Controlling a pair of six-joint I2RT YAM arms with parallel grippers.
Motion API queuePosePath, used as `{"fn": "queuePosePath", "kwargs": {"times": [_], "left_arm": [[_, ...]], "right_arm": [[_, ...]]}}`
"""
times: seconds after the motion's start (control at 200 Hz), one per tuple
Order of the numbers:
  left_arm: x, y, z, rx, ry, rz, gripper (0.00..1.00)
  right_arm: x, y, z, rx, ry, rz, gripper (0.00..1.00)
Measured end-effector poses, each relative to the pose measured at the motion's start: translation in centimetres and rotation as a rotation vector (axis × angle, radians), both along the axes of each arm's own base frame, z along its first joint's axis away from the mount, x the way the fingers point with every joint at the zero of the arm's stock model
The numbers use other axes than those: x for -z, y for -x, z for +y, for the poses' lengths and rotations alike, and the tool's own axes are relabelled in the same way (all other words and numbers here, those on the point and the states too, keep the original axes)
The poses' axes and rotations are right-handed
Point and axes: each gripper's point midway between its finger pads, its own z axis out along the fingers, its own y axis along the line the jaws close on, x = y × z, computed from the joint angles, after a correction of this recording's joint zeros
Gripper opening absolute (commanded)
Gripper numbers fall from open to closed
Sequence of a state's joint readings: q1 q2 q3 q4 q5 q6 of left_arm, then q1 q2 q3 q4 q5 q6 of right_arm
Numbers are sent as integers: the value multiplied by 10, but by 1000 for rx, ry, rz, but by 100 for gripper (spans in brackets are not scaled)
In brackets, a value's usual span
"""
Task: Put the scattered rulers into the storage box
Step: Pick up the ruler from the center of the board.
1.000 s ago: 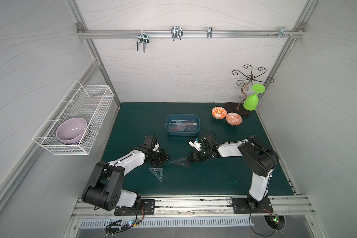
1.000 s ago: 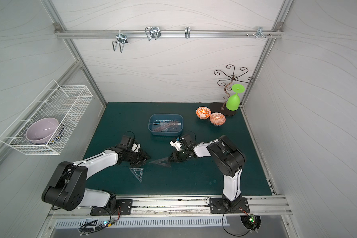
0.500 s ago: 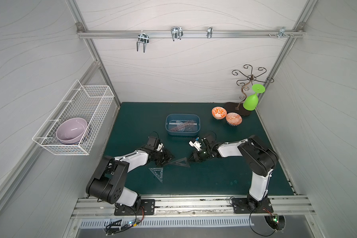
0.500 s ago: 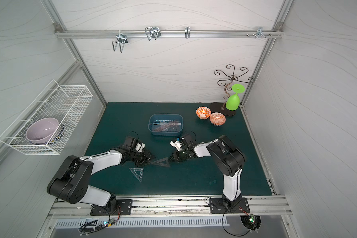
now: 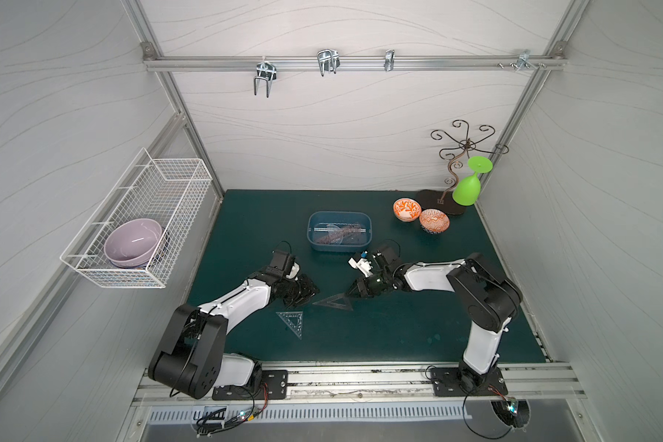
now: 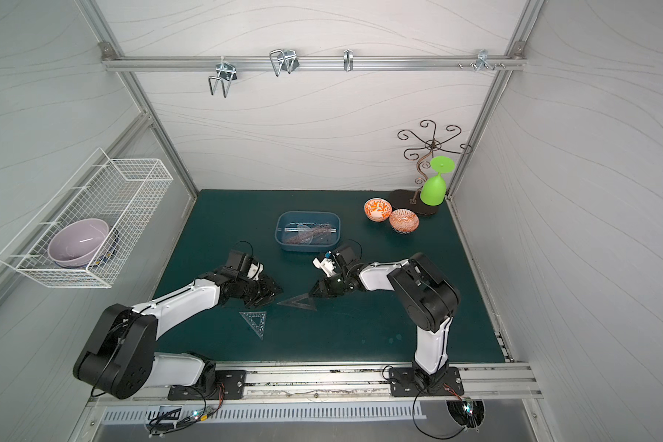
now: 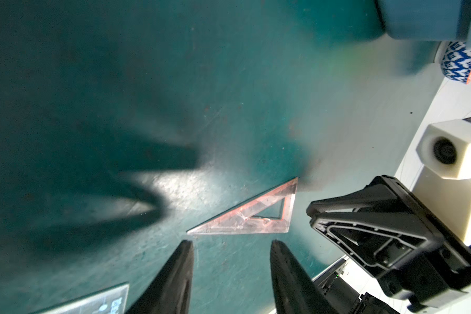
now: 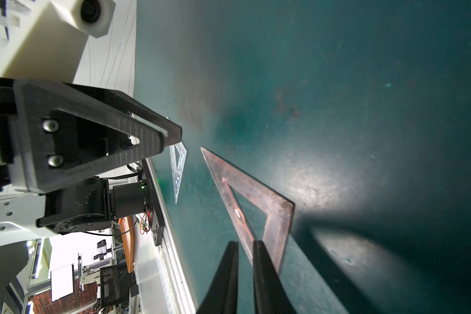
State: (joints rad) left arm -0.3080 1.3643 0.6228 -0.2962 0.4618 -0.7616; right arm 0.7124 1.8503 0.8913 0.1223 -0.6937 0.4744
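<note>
Right hand [image 8: 245,242] narrow, empty, close to a corner of the smoky triangle [image 8: 278,212] on the green counter [image 8: 365,108], left hand [image 7: 231,242] half-spread, empty, just beside its sharp tip

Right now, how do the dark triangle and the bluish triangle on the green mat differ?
Colour: the dark triangle is smoky brown; the bluish triangle is pale and clear. Shape: the dark one is long and narrow; the bluish one is shorter and broader. State: both lie free, the right gripper close to the dark one's edge. Both are flat, see-through and outside the storage box.
</note>
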Motion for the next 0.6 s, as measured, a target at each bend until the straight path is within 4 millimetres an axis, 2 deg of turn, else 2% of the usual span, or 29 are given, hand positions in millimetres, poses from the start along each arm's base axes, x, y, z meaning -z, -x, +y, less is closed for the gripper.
{"fn": "queuePosePath", "kwargs": {"times": [0.285,0.6], "left_arm": [[2,2,2,-2,-13,8,53],[4,2,3,1,-18,11,58]], "right_arm": [[18,4,-3,-1,31,37,16],[19,5,-1,-10,15,37,16]]}}
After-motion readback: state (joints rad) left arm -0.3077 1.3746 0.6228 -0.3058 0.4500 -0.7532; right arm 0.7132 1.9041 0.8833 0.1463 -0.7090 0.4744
